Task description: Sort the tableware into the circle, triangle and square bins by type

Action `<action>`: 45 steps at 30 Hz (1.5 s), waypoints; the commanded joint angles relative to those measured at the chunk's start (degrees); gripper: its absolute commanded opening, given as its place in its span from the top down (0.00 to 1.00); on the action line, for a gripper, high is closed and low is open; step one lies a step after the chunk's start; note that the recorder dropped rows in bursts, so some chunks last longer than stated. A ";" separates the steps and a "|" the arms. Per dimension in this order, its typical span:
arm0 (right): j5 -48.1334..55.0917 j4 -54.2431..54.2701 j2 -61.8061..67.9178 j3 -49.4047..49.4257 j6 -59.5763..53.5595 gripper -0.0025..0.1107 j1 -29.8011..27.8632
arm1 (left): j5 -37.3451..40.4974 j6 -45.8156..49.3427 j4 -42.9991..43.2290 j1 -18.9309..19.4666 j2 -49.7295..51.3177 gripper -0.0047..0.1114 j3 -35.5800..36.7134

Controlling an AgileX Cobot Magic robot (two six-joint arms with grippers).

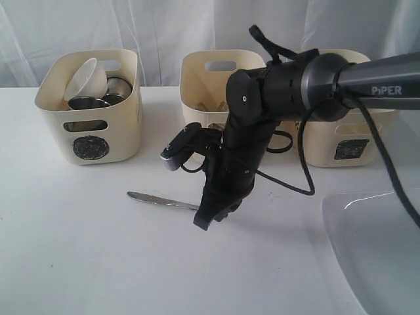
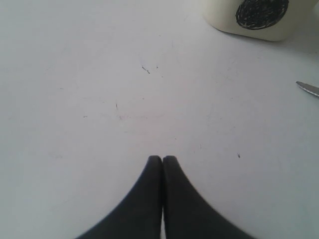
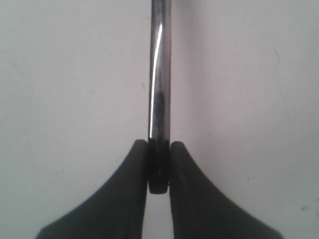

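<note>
1. above the white table, in front of the middle bin, the steel knife is held flat or nearly so, blade end on the side of the circle bin. it has left the surface.
2. right gripper pinched nearly closed on the knife's handle end. wrist view shows both pads tight against the steel.
3. left gripper fully closed, nothing in it, hanging over bare table near the circle bin.
4. circle bin holds the white bowl and steel cups. large grey tub or tray at the near right.
5. step in hand, as i read it: picking up the knife. next calls for setting it down and gripping it again, then a carry to the cutlery bin. that is likely the middle one, its mark hidden by the arm, not the square bin.
</note>
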 commanded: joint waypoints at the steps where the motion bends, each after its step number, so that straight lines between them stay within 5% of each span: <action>1: 0.57 0.26 -4.44 0.27 0.69 0.98 -0.14 | 2.87 -0.26 -0.44 0.19 -0.28 0.96 0.53; 34: -5.41 1.42 3.83 1.61 1.78 0.98 -0.14 | 2.87 -0.26 -0.44 0.19 -0.28 0.96 0.53; 45: -2.22 -3.58 -7.68 1.61 7.22 0.98 -0.14 | 2.87 -0.26 -0.44 0.19 -0.28 0.96 0.53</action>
